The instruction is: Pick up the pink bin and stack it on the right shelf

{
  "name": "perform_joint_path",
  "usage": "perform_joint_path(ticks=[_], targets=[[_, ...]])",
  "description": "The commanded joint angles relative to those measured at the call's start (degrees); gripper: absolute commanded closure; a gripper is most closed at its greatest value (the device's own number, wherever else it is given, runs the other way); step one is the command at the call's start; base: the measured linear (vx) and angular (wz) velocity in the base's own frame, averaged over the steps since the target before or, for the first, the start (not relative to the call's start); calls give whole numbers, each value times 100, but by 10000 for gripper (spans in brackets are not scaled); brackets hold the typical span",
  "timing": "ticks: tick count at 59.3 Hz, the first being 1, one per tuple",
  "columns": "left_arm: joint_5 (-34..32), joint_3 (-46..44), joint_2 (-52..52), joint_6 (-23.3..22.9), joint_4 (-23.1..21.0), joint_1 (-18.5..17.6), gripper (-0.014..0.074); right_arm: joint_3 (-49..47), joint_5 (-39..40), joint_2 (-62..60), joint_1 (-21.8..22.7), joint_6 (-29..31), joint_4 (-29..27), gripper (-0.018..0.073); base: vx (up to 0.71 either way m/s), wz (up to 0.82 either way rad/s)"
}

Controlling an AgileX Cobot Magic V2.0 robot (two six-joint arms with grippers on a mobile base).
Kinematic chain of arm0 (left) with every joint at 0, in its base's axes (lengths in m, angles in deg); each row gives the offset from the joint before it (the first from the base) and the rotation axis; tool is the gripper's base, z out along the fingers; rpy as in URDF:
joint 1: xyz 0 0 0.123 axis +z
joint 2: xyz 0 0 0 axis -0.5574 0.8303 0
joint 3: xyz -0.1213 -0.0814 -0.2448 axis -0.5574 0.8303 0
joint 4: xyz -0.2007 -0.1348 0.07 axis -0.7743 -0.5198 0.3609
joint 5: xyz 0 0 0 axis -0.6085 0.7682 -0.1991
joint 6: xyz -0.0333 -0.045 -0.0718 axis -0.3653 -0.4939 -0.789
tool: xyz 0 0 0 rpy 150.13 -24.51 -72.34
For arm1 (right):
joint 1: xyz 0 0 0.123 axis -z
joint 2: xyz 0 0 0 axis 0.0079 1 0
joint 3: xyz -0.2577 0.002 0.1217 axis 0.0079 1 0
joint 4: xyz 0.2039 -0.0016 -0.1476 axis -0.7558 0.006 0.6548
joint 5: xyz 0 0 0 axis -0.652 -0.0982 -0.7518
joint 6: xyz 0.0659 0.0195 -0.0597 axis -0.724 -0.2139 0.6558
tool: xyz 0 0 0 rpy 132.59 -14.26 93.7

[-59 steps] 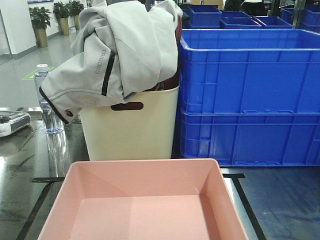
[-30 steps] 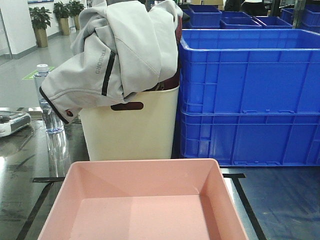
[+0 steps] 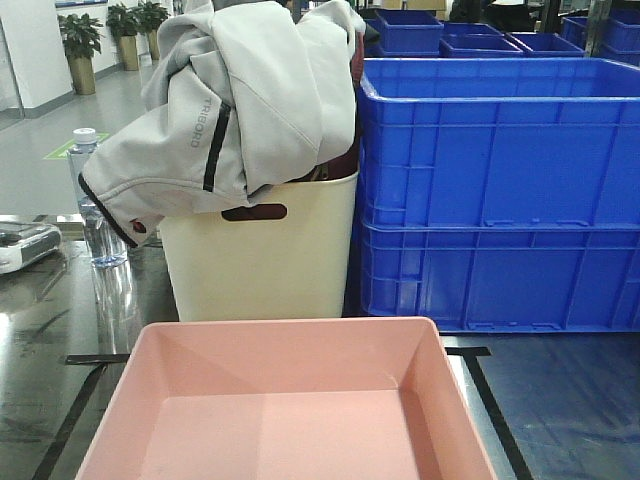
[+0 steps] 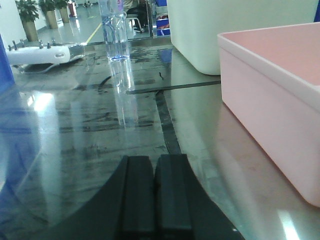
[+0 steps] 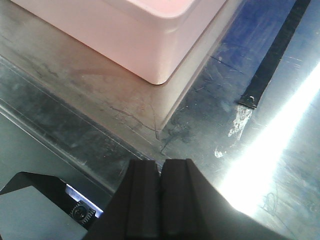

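The pink bin (image 3: 290, 400) sits empty on the dark glossy shelf (image 3: 560, 400) marked with black tape lines, at the near centre of the front view. Its left wall (image 4: 270, 105) fills the right side of the left wrist view, and one rounded corner (image 5: 150, 35) shows at the top of the right wrist view. My left gripper (image 4: 155, 162) hovers low over the shelf (image 4: 90, 130) to the left of the bin, shut on nothing. My right gripper (image 5: 161, 165) is shut and empty too, off the bin's corner near the shelf (image 5: 210, 115) edge.
A cream bin (image 3: 262, 255) stuffed with a grey jacket (image 3: 240, 100) stands behind the pink bin. Two stacked blue crates (image 3: 500, 190) stand at the right rear. A water bottle (image 3: 95, 210) and a white device (image 3: 25, 245) are at the left.
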Motion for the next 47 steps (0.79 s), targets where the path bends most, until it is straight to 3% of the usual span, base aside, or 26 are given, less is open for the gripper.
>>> perform_joint_path(ticks=[1, 9, 21, 47], targets=[[-778, 81, -110, -369, 185, 16, 602, -159, 350, 6, 8, 43, 103, 571, 0, 0], [-1351, 501, -124, -944, 537, 37, 602, -159, 350, 6, 8, 43, 103, 571, 0, 0], [-1702, 501, -119, -960, 525, 37, 602, -159, 346, 6, 8, 43, 103, 571, 0, 0], [-1696, 495, -113, -960, 525, 37, 602, -159, 308, 6, 8, 43, 103, 571, 0, 0]])
